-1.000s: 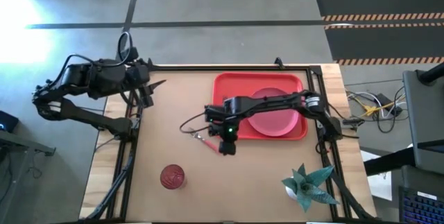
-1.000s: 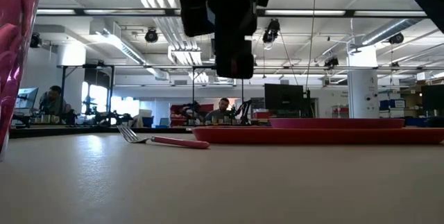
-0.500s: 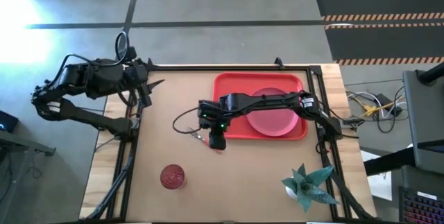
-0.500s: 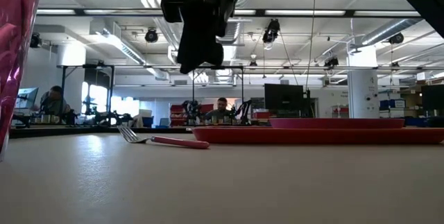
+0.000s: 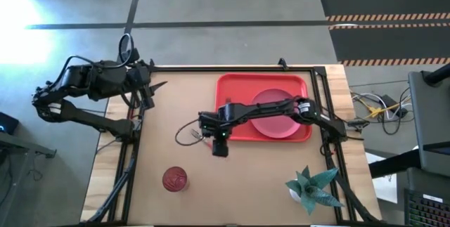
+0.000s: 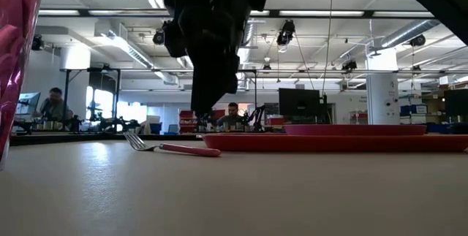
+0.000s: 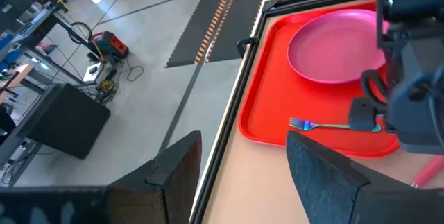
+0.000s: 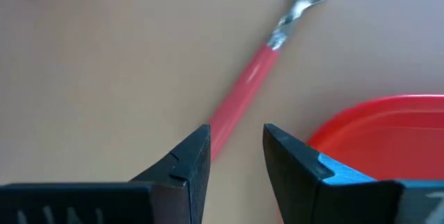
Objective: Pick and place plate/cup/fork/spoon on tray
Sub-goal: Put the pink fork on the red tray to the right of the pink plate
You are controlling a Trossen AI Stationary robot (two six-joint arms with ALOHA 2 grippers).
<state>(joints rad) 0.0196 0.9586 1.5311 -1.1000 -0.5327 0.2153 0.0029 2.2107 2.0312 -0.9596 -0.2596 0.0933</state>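
The fork, with a red-pink handle and a metal tined head, lies flat on the table left of the tray; it also shows in the low view. My right gripper is open and hangs just above the fork's handle end, one finger on each side, touching nothing; the low view shows it clear of the table. The plate lies on the tray, and the bluish-handled fork lies on the tray beside it. The cup stands near the front left. My left gripper is open and waits at the table's far left.
A green paper plant stands at the table's near right corner. A black frame runs along the table's far and side edges. Bare tabletop lies between the fork and the cup. People sit in the room beyond the table.
My right gripper has moved toward the table's left edge and come down toward the fork, from a little higher to just over the fork's handle. The fork, cup, plate and tray have stayed where they were.
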